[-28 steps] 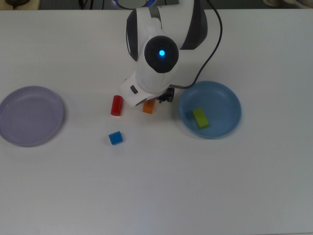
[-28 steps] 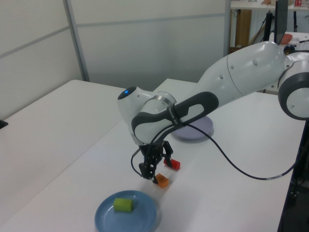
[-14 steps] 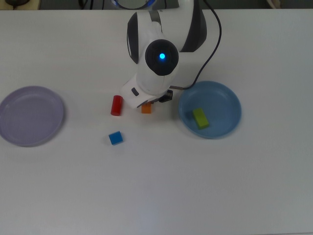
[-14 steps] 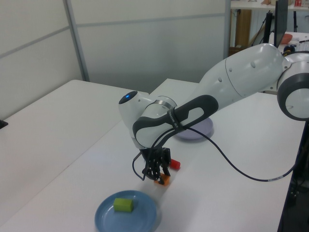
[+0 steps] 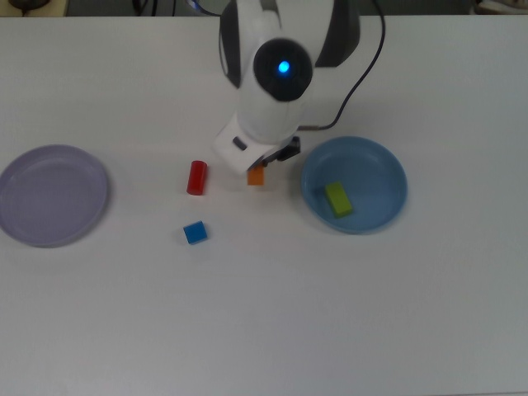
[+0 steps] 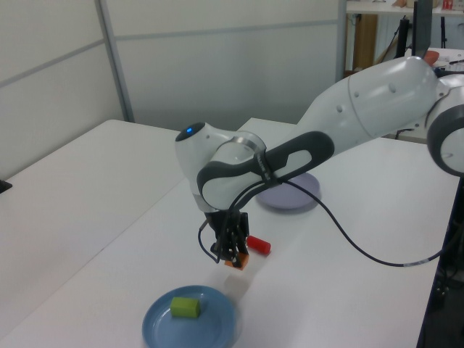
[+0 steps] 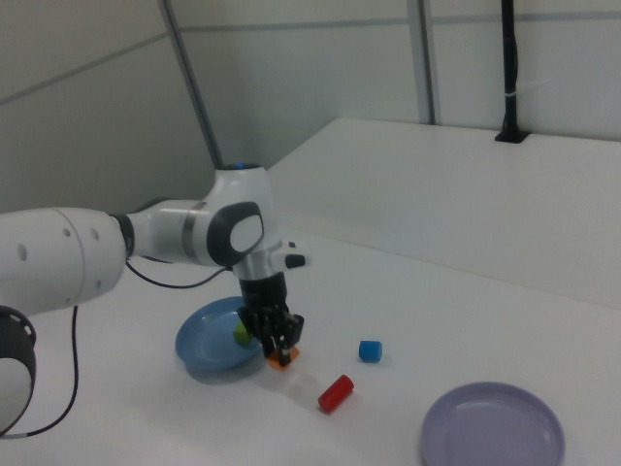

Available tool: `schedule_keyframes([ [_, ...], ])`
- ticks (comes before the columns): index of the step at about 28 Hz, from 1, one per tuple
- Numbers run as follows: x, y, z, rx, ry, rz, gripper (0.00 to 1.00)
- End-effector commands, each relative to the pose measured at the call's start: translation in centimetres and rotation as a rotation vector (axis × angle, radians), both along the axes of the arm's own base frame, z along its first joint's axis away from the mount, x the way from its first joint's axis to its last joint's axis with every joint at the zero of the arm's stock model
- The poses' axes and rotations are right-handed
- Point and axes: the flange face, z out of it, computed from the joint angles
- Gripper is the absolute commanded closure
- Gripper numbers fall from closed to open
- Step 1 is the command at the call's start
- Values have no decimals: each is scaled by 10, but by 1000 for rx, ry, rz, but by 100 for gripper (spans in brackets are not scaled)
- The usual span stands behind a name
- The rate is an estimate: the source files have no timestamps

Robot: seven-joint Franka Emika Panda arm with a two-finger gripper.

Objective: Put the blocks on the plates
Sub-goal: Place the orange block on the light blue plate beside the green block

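Note:
My gripper is shut on the orange block, which hangs a little above the table between the red cylinder and the blue plate. In the top view the arm covers the fingers and only the orange block peeks out. The green block lies inside the blue plate. The red cylinder lies on its side and the blue cube sits below it in the top view. The lavender plate holds nothing at the top view's left.
A black cable runs from the arm down toward the blue plate's far rim. White table surface stretches all around the objects. In the right view the lavender plate sits near the front right, with the red cylinder beside it.
The fingers have shut on the orange block and raised it off the table. The arm has shifted slightly toward the top view's right and top.

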Motion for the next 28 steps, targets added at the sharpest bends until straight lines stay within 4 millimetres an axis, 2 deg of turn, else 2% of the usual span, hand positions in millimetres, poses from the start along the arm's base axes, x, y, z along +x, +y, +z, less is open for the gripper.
schedule_keyframes([
  [1, -17, 55, 22, 35, 5, 108, 100],
  [2, -19, 65, 23, 36, 2, 123, 100],
  [3, -23, 84, 22, 42, -6, 148, 100],
  [6, -24, 108, 24, 41, -30, 159, 100],
  [7, -25, 119, 21, 40, -38, 167, 100],
  [8, -27, 140, 15, 44, -73, 182, 100],
  [10, -28, 162, 6, 52, -104, 189, 100],
  [12, -28, 174, -5, 56, -119, 200, 100],
  [16, -25, 182, -28, 13, -146, 267, 100],
  [19, -21, 184, -33, 15, -171, 284, 100],
  [24, -12, 187, -22, 44, -225, 279, 100],
  [25, -12, 187, -22, 45, -225, 277, 97],
  [26, -12, 187, -22, 44, -225, 275, 88],
  [27, -12, 187, -22, 43, -225, 275, 72],
  [28, -12, 187, -22, 43, -226, 273, 46],
])
